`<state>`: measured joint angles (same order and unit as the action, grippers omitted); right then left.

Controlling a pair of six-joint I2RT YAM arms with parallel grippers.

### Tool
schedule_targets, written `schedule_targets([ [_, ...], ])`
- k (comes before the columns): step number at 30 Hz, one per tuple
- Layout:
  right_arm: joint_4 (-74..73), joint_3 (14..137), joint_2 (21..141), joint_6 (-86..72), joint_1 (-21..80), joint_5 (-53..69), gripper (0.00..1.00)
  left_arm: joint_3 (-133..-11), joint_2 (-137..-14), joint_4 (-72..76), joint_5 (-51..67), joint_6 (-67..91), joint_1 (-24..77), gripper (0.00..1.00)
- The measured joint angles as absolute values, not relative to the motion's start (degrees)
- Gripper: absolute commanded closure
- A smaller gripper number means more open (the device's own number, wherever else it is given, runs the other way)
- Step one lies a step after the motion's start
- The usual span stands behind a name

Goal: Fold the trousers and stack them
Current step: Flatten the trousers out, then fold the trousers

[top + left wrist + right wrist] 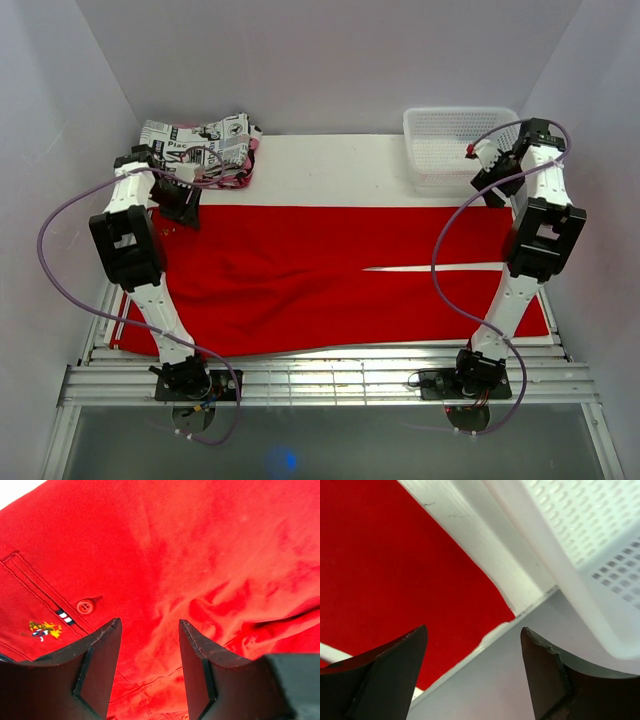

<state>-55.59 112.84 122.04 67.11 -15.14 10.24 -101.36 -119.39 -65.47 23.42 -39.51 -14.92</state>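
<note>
The red trousers (330, 275) lie spread flat across the table, waist at the left, two legs running right with a slit between them. My left gripper (183, 212) hovers open over the waist's far left corner; its wrist view shows red cloth (200, 555) with a back pocket button (85, 606) and a small embroidered logo (44, 629). My right gripper (492, 192) is open and empty above the far right leg end (395, 565), by the table's right edge.
A folded black-and-white newspaper-print garment (205, 140) sits at the far left corner. A white perforated basket (452, 145) stands at the far right, also in the right wrist view (590, 535). Grey walls enclose the table on three sides.
</note>
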Motion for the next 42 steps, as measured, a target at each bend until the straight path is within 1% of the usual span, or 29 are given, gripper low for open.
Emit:
schedule_targets([
  [2, -55.4, 112.6, 124.3, 67.6, -15.4, 10.2, 0.21, -101.4, -119.0, -65.4, 23.9, -38.4, -14.9, 0.4],
  [4, -53.8, 111.2, 125.8, 68.1, -15.6, 10.0, 0.17, -101.4, -118.6, -65.1, 24.4, -37.1, -14.9, 0.4],
  [7, -51.0, 109.6, 127.0, 68.6, -15.8, 9.5, 0.16, -101.4, -118.0, -64.7, 24.6, -35.5, -14.9, 0.4],
  [12, -47.2, 108.0, 129.1, 70.4, -16.2, 9.5, 0.17, -101.5, -116.1, -64.2, 24.1, -33.7, -14.9, 0.4],
  [14, -47.4, 106.9, 129.4, 70.9, -16.4, 10.0, 0.2, -102.0, -115.4, -64.2, 23.4, -33.1, -14.9, 0.4],
  [17, -48.1, 105.7, 129.6, 71.4, -17.1, 11.2, 0.2, -102.9, -114.7, -64.0, 22.9, -32.2, -15.1, 0.41],
  [21, -47.3, 101.4, 127.1, 72.5, -17.3, 12.2, 0.13, -103.9, -114.6, -63.8, 22.9, -31.3, -15.9, 0.4],
  [22, -47.3, 99.4, 125.9, 72.7, -17.3, 12.3, 0.13, -103.9, -114.6, -63.8, 22.9, -31.2, -16.1, 0.4],
  [25, -48.3, 93.7, 122.5, 73.3, -17.8, 13.0, 0.18, -103.9, -114.6, -63.9, 22.9, -31.0, -16.7, 0.41],
  [29, -51.2, 88.7, 119.4, 74.1, -18.6, 14.1, 0.16, -103.9, -114.6, -64.1, 22.9, -31.0, -17.3, 0.41],
  [31, -52.1, 88.7, 119.2, 74.1, -19.1, 14.8, 0.16, -103.9, -114.6, -64.1, 22.9, -31.0, -17.3, 0.41],
  [32, -52.6, 89.1, 119.4, 74.0, -19.4, 15.3, 0.17, -103.9, -114.6, -64.1, 22.9, -31.0, -17.3, 0.41],
  [34, -54.5, 91.4, 120.8, 73.8, -19.8, 15.7, 0.22, -104.1, -114.7, -64.2, 22.9, -31.0, -17.3, 0.41],
  [36, -56.4, 94.9, 123.0, 73.6, -20.1, 15.4, 0.37, -105.7, -115.1, -64.7, 23.0, -31.0, -17.5, 0.41],
  [37, -57.1, 96.5, 124.0, 73.7, -20.2, 15.2, 0.45, -107.4, -115.7, -65.1, 23.2, -30.9, -17.7, 0.4],
  [38, -57.3, 97.6, 124.8, 73.7, -20.3, 14.9, 0.62, -109.9, -116.8, -65.8, 23.4, -31.0, -18.1, 0.39],
  [40, -57.5, 98.4, 125.4, 73.9, -20.3, 14.1, 0.78, -117.4, -120.1, -67.4, 23.9, -31.4, -19.3, 0.38],
  [41, -57.5, 98.4, 125.4, 74.0, -20.2, 13.6, 0.89, -122.7, -122.8, -68.4, 24.1, -32.1, -20.1, 0.38],
  [42, -57.5, 98.3, 125.4, 74.0, -20.2, 13.3, 0.92, -127.6, -125.4, -68.8, 24.5, -33.0, -21.0, 0.38],
])
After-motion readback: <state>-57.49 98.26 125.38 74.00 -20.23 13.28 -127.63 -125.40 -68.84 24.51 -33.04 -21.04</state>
